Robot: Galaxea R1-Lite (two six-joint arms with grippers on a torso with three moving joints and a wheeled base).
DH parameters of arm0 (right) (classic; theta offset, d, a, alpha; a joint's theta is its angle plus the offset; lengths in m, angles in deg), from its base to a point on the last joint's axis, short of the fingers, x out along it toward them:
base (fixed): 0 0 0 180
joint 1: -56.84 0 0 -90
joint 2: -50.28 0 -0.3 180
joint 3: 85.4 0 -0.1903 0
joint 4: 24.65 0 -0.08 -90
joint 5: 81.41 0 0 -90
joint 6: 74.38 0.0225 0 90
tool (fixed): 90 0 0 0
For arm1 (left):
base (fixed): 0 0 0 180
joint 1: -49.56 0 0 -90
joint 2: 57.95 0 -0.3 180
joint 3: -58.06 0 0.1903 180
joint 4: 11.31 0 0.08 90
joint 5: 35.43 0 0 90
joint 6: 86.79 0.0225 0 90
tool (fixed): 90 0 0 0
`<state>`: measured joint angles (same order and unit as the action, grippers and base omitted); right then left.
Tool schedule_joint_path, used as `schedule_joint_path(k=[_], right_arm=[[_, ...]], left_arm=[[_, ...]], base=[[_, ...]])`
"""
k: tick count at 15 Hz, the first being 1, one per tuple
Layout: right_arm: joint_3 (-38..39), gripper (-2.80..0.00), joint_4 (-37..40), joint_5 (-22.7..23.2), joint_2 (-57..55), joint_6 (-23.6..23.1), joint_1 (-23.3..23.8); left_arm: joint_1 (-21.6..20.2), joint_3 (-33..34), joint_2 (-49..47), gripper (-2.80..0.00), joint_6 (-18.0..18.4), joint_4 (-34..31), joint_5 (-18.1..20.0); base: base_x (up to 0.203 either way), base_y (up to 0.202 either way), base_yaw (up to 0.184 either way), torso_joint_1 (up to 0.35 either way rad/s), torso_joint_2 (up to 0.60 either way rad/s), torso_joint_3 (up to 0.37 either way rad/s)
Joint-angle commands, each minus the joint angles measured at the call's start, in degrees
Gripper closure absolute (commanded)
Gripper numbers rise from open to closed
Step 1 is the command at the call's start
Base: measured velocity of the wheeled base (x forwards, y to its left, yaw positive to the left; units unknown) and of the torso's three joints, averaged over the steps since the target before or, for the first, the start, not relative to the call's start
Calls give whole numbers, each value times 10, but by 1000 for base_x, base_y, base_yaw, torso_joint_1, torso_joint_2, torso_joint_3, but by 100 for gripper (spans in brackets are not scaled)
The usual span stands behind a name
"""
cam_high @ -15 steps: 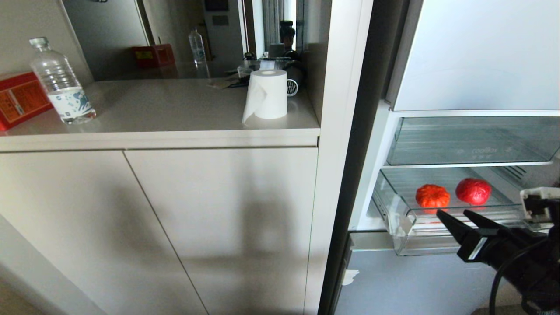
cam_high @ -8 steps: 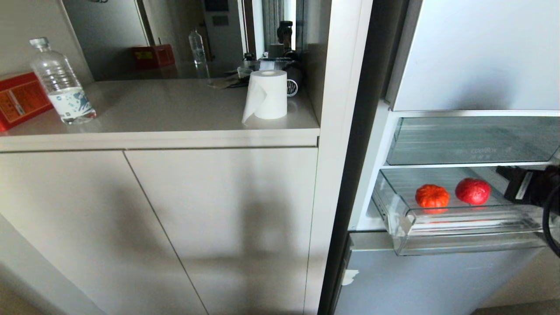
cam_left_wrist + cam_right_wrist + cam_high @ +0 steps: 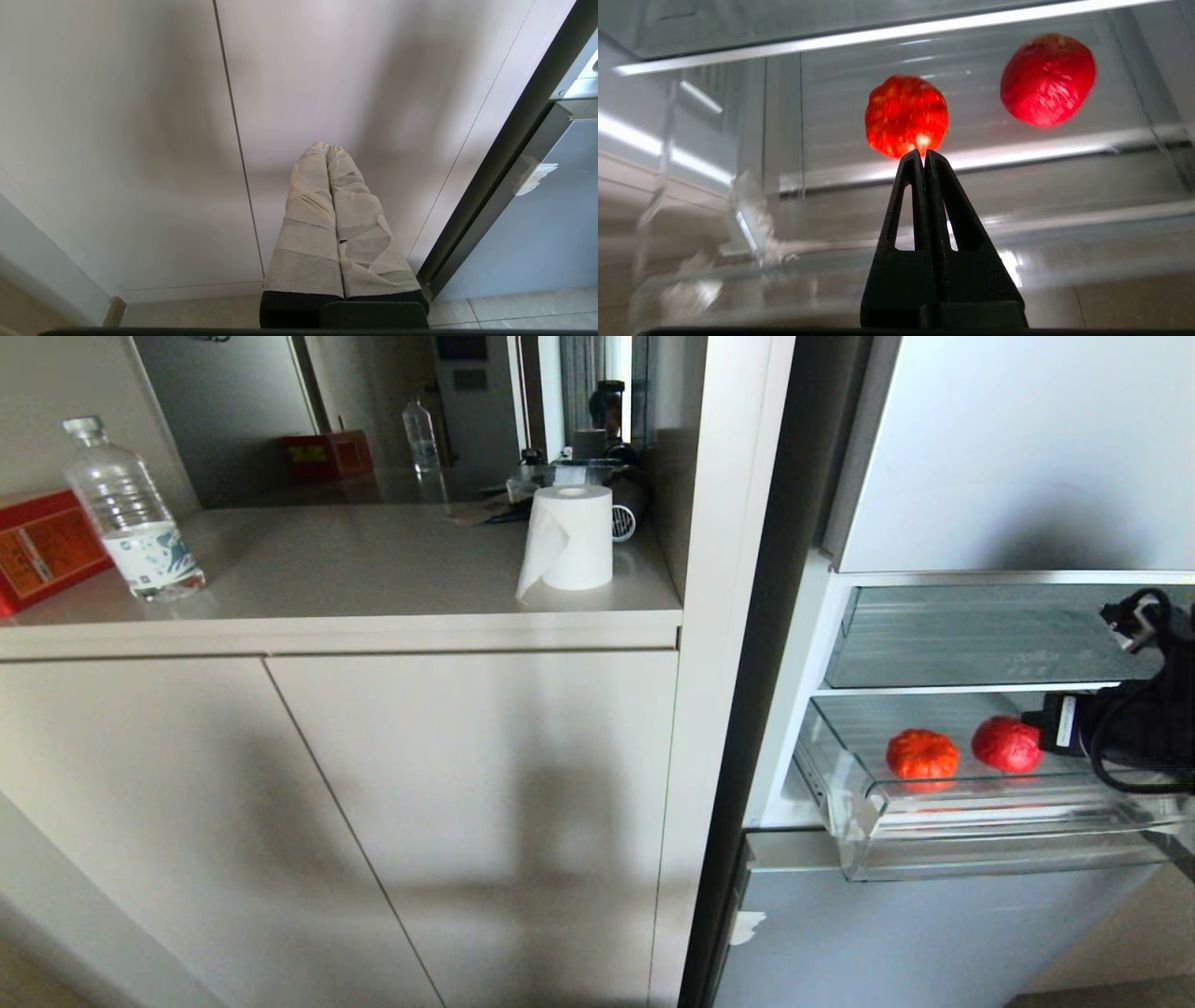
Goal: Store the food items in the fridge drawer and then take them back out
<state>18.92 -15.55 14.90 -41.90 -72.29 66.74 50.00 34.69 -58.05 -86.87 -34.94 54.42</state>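
With its fingers pressed together and empty, the right gripper (image 3: 924,156) points at the orange ball (image 3: 906,115) in the drawer (image 3: 980,845), red ball (image 3: 1047,79) beside it.

Beige cabinet doors (image 3: 373,821), pale countertop (image 3: 355,569), mirrored back wall (image 3: 373,420), tiled floor (image 3: 514,312)

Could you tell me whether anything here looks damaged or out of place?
A ragged white scrap of torn tape or sticker clings to the upper left corner of the matte silver-blue fridge door panel below the transparent plastic drawer. Nothing else stands out.
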Motion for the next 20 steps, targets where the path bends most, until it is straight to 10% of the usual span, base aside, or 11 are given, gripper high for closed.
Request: schedule_joint_path(k=[1,20], right_arm=[[-16,0,-11,7,-57,-1,8],[-96,0,289,34,-71,-70,85]], left_arm=[[0,0,-1,0,0,0,0],[0,0,-1,0,0,0,0]], base=[[0,0,0,0,0,0],[0,0,0,0,0,0]])
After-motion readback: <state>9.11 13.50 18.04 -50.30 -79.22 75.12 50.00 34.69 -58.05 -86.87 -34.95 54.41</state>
